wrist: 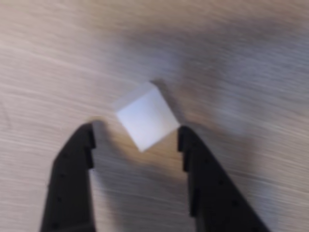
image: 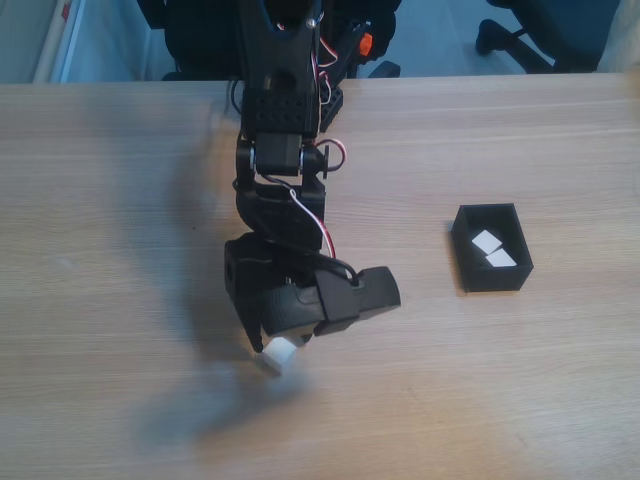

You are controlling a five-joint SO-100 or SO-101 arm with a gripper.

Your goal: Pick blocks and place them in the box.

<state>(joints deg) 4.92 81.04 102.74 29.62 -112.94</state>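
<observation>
A white block (image: 281, 356) rests on the wooden table at my gripper's (image: 271, 346) tips. In the wrist view the block (wrist: 146, 121) lies cornerwise just ahead of and partly between the two black fingers. My gripper (wrist: 136, 130) is open there; the right finger (wrist: 193, 159) is close to the block and a gap shows on the left side. That view is blurred. The black box (image: 490, 278) sits to the right in the fixed view, with two white blocks (image: 487, 241) (image: 501, 259) lying inside it.
The black arm (image: 280, 120) reaches down from the table's far edge, with red and white wires along it. A chair base (image: 530, 35) stands on the floor beyond the table. Bare wood lies between the gripper and the box.
</observation>
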